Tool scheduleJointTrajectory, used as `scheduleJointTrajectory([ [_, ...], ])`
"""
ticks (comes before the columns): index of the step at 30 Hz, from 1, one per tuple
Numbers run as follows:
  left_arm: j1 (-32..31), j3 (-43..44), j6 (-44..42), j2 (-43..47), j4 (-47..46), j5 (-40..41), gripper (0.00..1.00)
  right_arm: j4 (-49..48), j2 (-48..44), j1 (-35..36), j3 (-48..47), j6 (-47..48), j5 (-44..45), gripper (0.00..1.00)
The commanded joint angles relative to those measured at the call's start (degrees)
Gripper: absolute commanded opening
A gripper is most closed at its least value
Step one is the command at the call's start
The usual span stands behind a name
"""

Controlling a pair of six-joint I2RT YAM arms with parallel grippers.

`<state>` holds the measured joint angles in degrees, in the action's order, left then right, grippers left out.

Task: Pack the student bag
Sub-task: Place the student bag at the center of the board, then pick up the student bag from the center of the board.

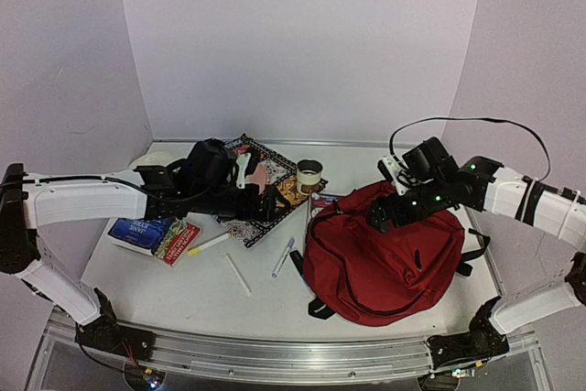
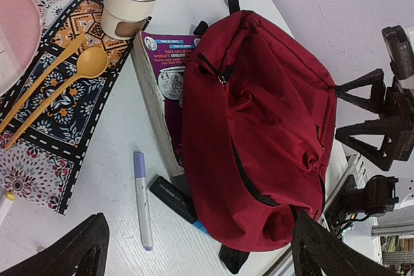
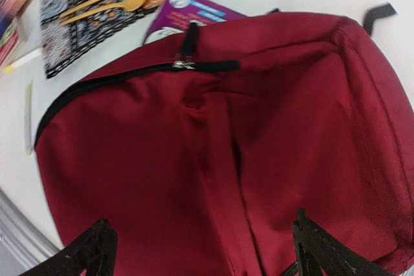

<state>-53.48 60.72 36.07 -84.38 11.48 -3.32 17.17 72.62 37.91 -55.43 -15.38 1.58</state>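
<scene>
I see both grippers, left gripper [image 2: 197, 250] and right gripper [image 3: 200, 250], spread apart and empty; red backpack [image 1: 385, 254] lies zipped near the bench's right edge.

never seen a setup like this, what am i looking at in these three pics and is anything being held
Two robot arms are bolted at the near edge of a table. One picture comes from a camera overhead; the other two from cameras on each wrist, showing that arm's own black fingers at the bottom. The left gripper hangs open over the patterned mat. The right gripper hangs open above the red student bag. Neither holds anything. Also on the table: a cup, a purple book partly under the bag, books at left, and pens.
</scene>
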Motion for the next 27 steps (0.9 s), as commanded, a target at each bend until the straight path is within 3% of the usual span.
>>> scheduleJointTrajectory([
  [1,-0.97,6.79,-0.62,-5.86,-3.38,1.35,0.99,-1.31,-4.59,-2.92,4.9,-11.3,9.58,0.97],
  [6,-1.27,13.22,-2.56,-14.25,-3.4,-0.11,0.97,-1.93,-8.58,-8.78,10.71,-17.16,13.87,0.98],
  [19,-3.18,20.81,-4.64,-27.15,-3.22,-6.0,0.76,-6.43,-8.6,-21.12,20.15,-22.83,9.25,0.98],
  [21,-3.71,21.03,-4.67,-28.02,-3.22,-6.3,0.69,-8.36,-7.22,-21.73,21.5,-23.2,8.14,0.98],
  [27,-4.65,20.67,-4.35,-28.04,-3.3,-7.48,0.35,-15.97,-2.55,-22.11,24.54,-23.94,3.54,0.97],
])
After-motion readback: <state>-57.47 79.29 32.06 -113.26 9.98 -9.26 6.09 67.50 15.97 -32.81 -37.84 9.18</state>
